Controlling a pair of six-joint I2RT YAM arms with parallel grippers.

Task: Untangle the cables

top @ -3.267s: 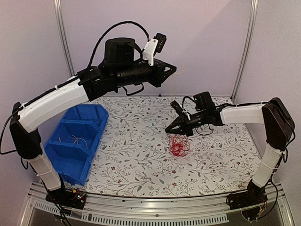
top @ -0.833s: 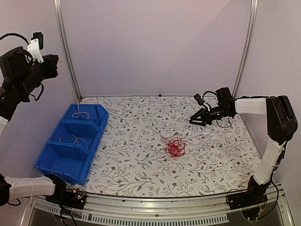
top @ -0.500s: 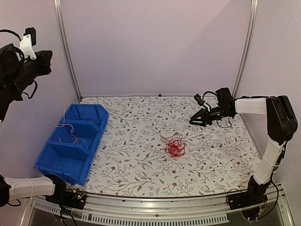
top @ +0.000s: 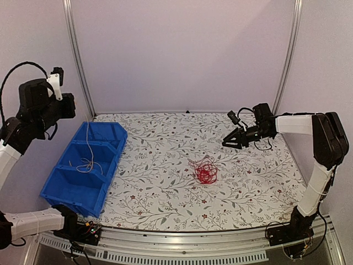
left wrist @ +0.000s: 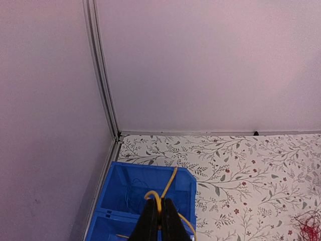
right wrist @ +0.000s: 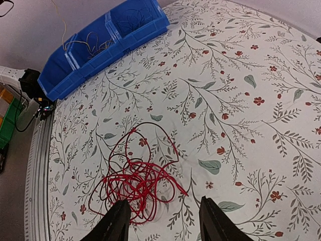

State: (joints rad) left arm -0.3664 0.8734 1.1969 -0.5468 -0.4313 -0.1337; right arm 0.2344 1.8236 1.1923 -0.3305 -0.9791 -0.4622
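1. Left claw [left wrist: 159, 203]: jaws pressed together, pinching a yellow cable [left wrist: 173, 181] that arches out just above the fingertips.
2. In the top view this claw is raised clear of the table [top: 165, 193], above the far left corner, over the blue bin [top: 54, 194].
3. Yellow cable: hangs slack from the left claw down into the bin. Which compartment its lower end lies in cannot be determined.
4. Thin blue strands [left wrist: 131, 190] lie in the bin's far compartment.
5. Right claw [right wrist: 163, 223]: jaws moderately apart, nothing between them, not touching any cable.
6. In the top view it is held above the far right part of the table.
7. Red cable clump [right wrist: 135, 181]: a loose tangle of loops lying flat near the table's centre, apart from the right claw and well apart from the bin.
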